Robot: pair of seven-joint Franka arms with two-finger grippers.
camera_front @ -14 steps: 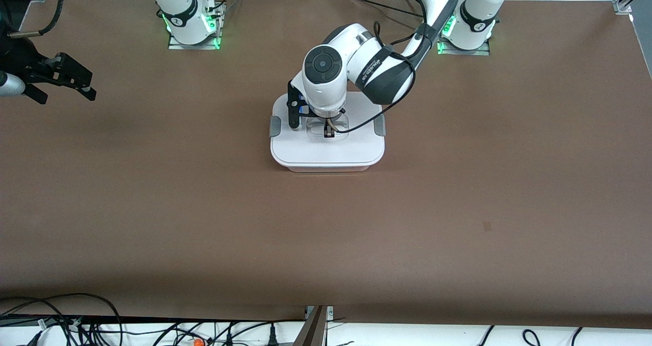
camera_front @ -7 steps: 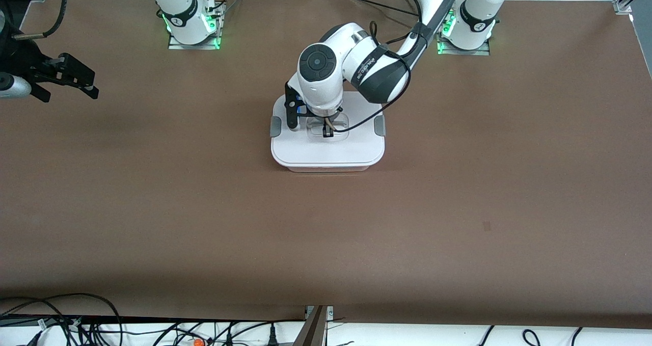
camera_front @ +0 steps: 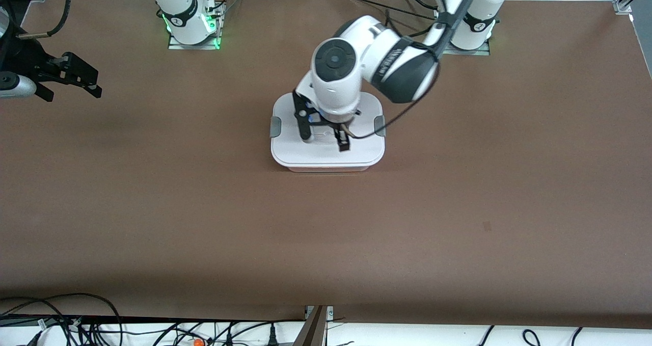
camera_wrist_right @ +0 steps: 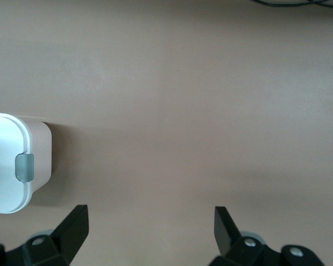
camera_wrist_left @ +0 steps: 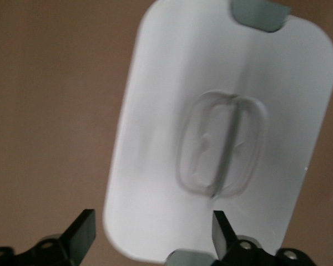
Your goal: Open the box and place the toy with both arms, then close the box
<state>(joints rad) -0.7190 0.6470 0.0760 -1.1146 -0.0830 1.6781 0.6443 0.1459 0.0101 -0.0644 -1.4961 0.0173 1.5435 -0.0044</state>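
Since a second ago your left gripper (camera_front: 326, 140) has let go of the handle (camera_wrist_left: 222, 145) and lifted, jaws wide and empty, above the lid (camera_front: 356, 150). Box (camera_front: 327, 166) sits closed mid-table, toy unseen. Looks finished; just retreat. Right gripper (camera_front: 76, 78) waits open at the right arm's end.

Robotics lab: bolted arm bases (camera_front: 191, 25), cables (camera_front: 61, 325) along brown table (camera_front: 458, 208)

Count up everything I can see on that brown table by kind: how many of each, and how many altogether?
Robot arms: 2, the left gripper over the box, the right gripper waiting at its end of the table.
Boxes with the lid on: 1.
Grey side clips: 2.
Total: 5.
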